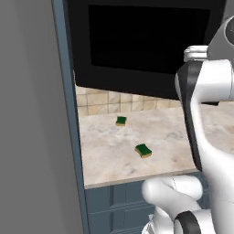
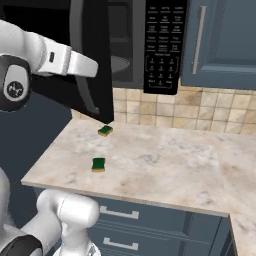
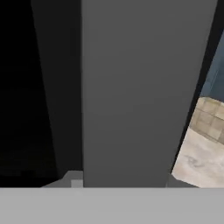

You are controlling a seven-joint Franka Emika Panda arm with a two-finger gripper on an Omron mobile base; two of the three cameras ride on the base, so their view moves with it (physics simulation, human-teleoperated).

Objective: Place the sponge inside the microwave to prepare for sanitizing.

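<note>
The big black microwave (image 2: 125,45) hangs above the surface (image 2: 165,160), and its dark glass door (image 1: 146,43) stands swung open. The marble surface runs back to a tan tile wall (image 2: 190,112). The sponge (image 2: 98,164) lies near the front edge of the surface. A smaller, darker sponge (image 2: 105,131) sits farther back, under the door. The pincer is open, and the door's grey handle is between its fingers.
</note>
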